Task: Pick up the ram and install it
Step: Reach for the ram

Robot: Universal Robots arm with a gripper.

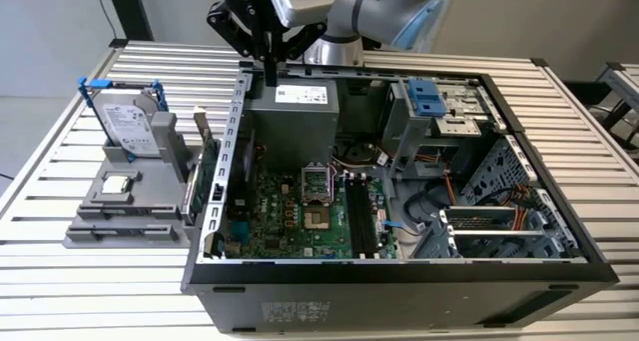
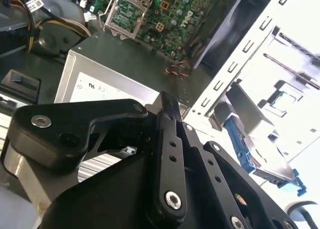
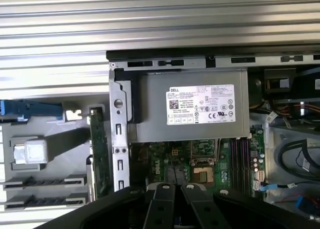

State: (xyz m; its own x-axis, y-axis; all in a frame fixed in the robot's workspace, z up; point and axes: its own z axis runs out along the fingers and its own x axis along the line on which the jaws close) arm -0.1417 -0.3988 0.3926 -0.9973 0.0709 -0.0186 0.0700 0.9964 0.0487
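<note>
Hand (image 1: 269, 66) is empty above the case (image 1: 399, 271).

- Tabletop (image 1: 100, 296): pale silver, ribbed in parallel stripes.
- Motherboard (image 1: 289, 214): green.
- Power supply (image 1: 295, 124): grey, with a white label.
- Hard drive (image 1: 130, 128): silver, in a blue frame.
- Computer case (image 1: 399, 300): black outside, grey inside.
- Gripper (image 1: 269, 75): black.

Exterior view overlooks the whole open case (image 1: 399, 296) from above; both wrist views share its power supply (image 3: 200, 109).
</note>
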